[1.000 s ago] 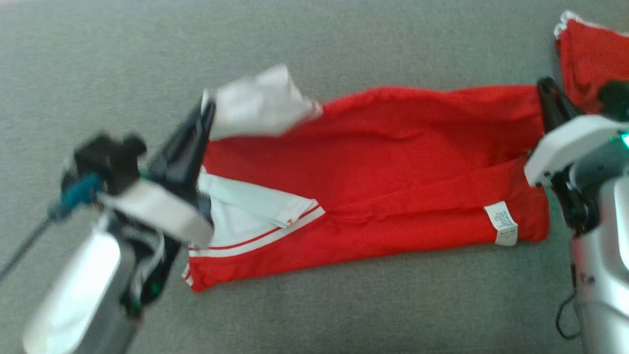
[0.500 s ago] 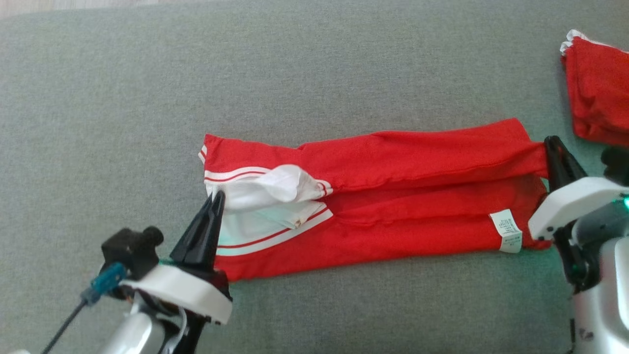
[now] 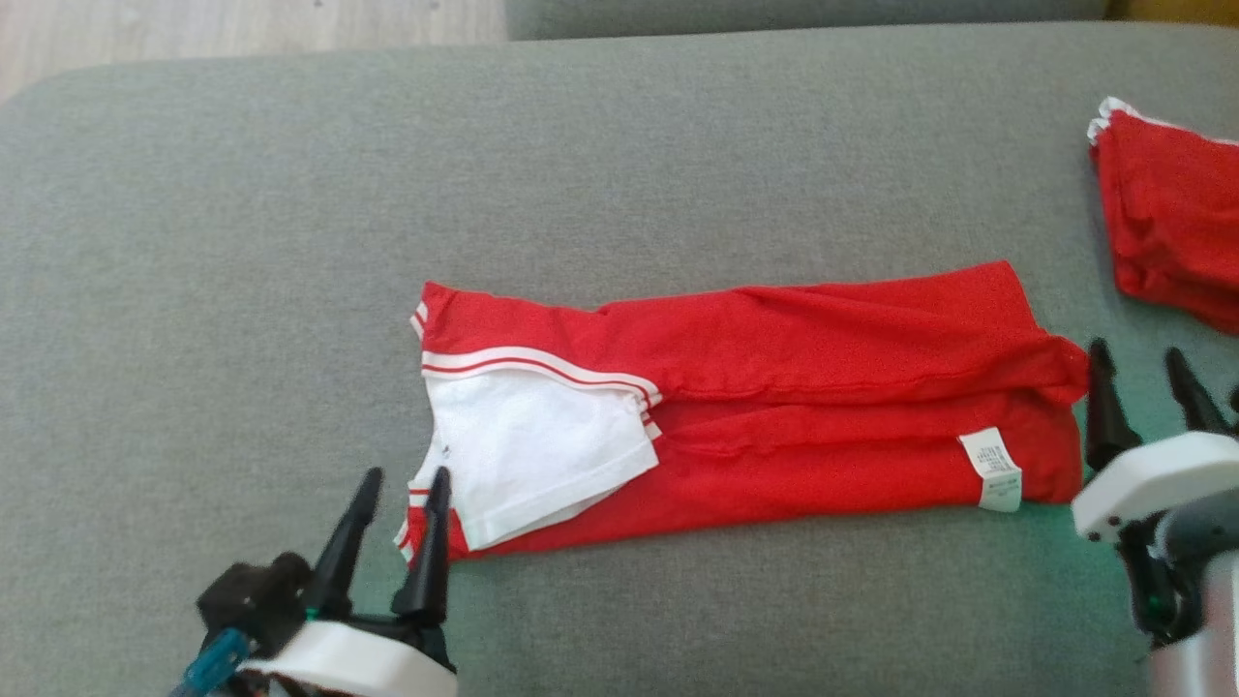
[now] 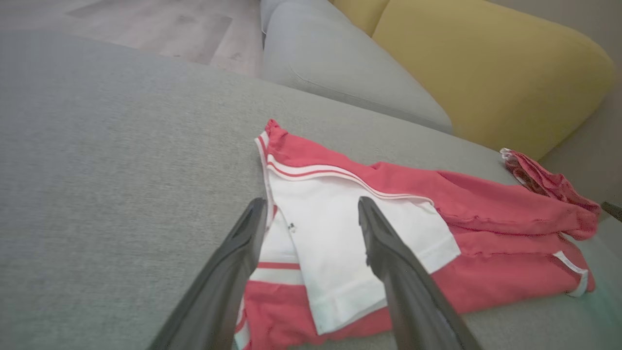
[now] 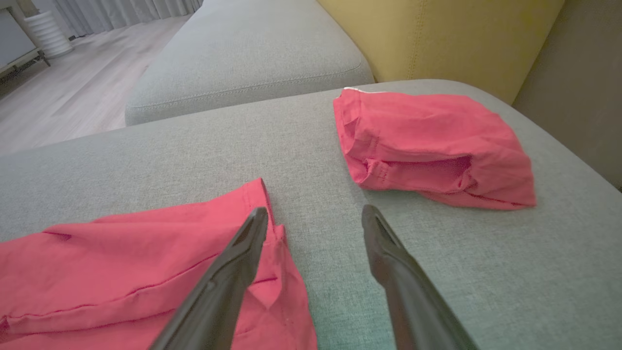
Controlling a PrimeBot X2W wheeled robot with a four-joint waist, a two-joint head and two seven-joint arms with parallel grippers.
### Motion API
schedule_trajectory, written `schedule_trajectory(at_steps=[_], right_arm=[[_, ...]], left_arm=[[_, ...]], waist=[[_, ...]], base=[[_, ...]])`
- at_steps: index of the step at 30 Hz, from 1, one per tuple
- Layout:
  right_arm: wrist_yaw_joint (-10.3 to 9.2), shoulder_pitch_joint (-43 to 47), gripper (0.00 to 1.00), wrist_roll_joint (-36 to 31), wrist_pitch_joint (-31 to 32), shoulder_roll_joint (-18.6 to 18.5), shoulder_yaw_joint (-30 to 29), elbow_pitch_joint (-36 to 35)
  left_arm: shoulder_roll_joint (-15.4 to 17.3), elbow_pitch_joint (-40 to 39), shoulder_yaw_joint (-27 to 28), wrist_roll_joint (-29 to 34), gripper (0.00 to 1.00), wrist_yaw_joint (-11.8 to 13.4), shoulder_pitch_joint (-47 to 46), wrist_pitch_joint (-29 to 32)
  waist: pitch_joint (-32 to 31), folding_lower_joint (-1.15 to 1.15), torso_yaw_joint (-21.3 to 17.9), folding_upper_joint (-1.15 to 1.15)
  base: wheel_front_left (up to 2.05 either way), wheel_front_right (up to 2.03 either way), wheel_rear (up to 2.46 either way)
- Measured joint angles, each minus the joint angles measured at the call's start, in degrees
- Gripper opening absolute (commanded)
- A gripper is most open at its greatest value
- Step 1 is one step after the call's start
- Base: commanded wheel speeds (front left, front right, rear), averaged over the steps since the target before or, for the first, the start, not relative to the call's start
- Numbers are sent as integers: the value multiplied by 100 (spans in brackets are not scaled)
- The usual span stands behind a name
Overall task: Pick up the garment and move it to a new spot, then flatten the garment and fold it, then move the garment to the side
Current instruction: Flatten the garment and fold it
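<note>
The garment (image 3: 823, 387) is a red shirt with white, red-striped sleeves, lying folded into a long strip across the grey cushion (image 3: 242, 242). One white sleeve (image 3: 532, 445) lies on top at its left end. My left gripper (image 3: 406, 476) is open just off the garment's near left corner, fingers empty. In the left wrist view the left gripper (image 4: 311, 201) points over the white sleeve (image 4: 340, 233). At the garment's right end my right gripper (image 3: 1135, 353) is also open and empty. The right wrist view has the right gripper (image 5: 315, 210) beside the red hem (image 5: 121, 257).
A second red garment (image 3: 1171, 213), folded, lies at the cushion's far right, also seen in the right wrist view as a red bundle (image 5: 437, 146). A yellow back cushion (image 4: 486, 63) and another grey seat (image 5: 243, 53) lie beyond. Wooden floor (image 3: 242, 29) is past the far left edge.
Both grippers have opened and let go of the garment, which now lies flat with the sleeve settled on top. Both have drawn back toward me. The head camera has also shifted.
</note>
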Motion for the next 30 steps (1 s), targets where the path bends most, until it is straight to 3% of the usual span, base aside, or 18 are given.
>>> schedule_trajectory(at_steps=[4, 11, 27, 28, 29, 30], right_arm=[[0, 107, 100, 0, -26, 41, -181, -99], [0, 50, 100, -1, 29, 75, -11, -1], [0, -592, 100, -416, 167, -60, -114, 1689], [0, -627, 94, -387, 166, -60, -110, 1725], [0, -654, 72, -366, 165, -60, -101, 1756], [0, -671, 38, -336, 156, -59, -81, 1794]], left_arm=[[-54, 5, 176, 57, 100, 227, 57, -277], [-177, -19, 357, 183, 100, 582, 31, -463], [-149, -220, 321, 347, 100, 686, -74, -443], [-148, -219, 321, 347, 100, 686, -74, -443], [-149, -219, 320, 347, 100, 686, -74, -443], [-149, -219, 320, 347, 100, 686, -74, -443]], waist=[[-97, 0, 84, 0], [-101, 0, 206, 0], [87, 1, 583, 0], [86, 1, 582, 0], [83, 1, 578, 0], [79, 1, 569, 0]], base=[[0, 0, 0], [0, 0, 0], [0, 0, 0], [0, 0, 0], [0, 0, 0], [0, 0, 0]])
